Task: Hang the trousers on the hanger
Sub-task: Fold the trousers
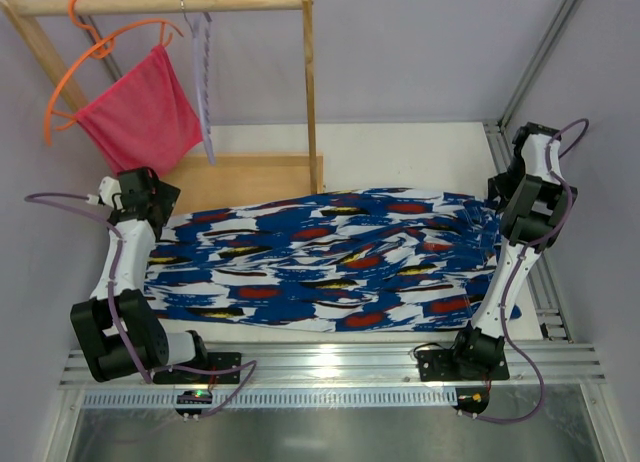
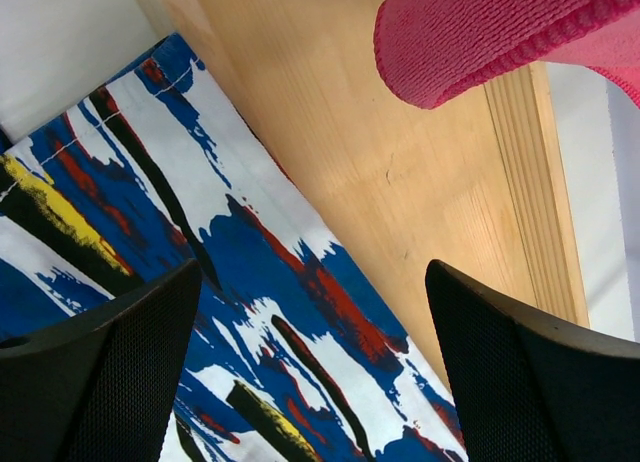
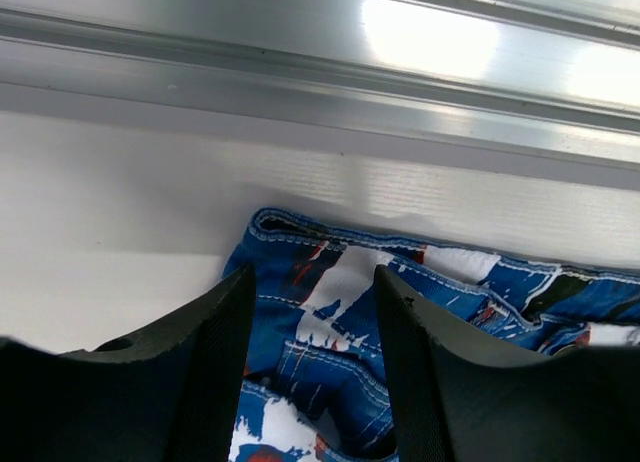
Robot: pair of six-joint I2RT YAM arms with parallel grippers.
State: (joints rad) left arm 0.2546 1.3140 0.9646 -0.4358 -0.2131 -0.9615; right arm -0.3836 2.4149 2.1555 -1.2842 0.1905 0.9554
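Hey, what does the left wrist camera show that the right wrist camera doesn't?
Only the left wrist view: a wooden board beside the edge of the trousers, and a corner of pink cloth hanging over it. Only the right wrist view: a metal rail, bare white tabletop, and a stitched end of the trousers. Both: printed trousers lying under open fingers, the left gripper in one and the right gripper in the other, neither holding anything.
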